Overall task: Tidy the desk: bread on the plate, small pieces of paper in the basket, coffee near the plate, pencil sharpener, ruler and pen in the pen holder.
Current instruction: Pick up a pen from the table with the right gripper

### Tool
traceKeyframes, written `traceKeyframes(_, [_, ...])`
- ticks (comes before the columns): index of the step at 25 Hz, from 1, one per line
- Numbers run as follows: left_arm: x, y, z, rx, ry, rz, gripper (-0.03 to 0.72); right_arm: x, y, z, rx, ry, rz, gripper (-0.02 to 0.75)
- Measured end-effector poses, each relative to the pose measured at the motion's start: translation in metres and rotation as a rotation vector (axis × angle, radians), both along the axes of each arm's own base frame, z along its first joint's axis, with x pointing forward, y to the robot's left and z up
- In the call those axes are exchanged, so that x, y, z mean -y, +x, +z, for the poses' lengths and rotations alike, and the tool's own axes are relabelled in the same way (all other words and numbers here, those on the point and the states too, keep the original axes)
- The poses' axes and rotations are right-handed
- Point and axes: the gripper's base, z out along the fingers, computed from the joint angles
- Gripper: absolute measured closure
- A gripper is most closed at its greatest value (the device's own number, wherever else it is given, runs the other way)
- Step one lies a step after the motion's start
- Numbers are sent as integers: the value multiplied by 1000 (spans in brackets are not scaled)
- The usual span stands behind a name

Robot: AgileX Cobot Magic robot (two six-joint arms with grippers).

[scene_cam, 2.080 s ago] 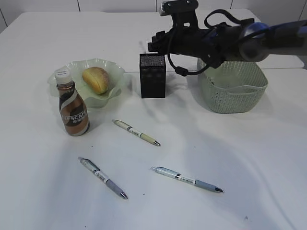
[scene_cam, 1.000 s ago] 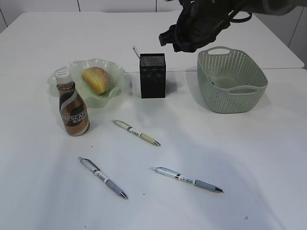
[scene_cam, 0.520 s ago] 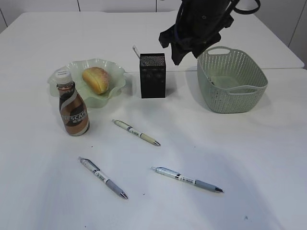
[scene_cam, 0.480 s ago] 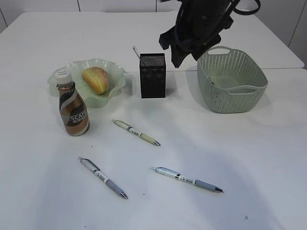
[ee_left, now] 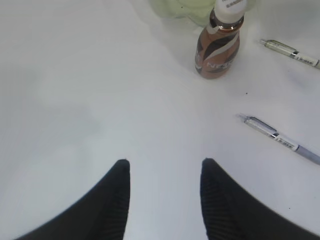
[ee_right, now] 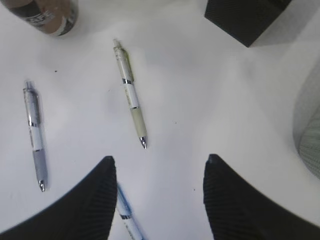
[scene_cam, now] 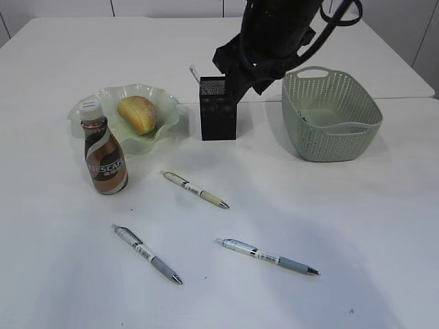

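We note the right end effector (ee_right: 157, 162) parted and empty, its arm hiding the pen holder's (scene_cam: 218, 115) far rim; the left end effector (ee_left: 165, 167) likewise parted, empty.

- Pens: three, at (scene_cam: 195, 189), (scene_cam: 147, 253), (scene_cam: 267, 256)
- Bottle (scene_cam: 103, 150): one
- Bread (scene_cam: 137, 114): one
- Plate (scene_cam: 164, 127): one
- Holder (scene_cam: 218, 113): one
- Basket (scene_cam: 332, 137): one

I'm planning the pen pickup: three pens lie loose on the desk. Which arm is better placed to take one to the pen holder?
Probably the right. Its open gripper hangs well above the desk by the pen holder, with the pale green pen in view ahead. The left gripper is open too, but over bare desk.
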Motion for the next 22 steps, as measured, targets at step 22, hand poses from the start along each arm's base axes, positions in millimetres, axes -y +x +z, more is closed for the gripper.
traceKeyframes(22, [-2, -7, 18, -38, -4, 17, 365, 6, -90, -61, -234, -160, 337, 299])
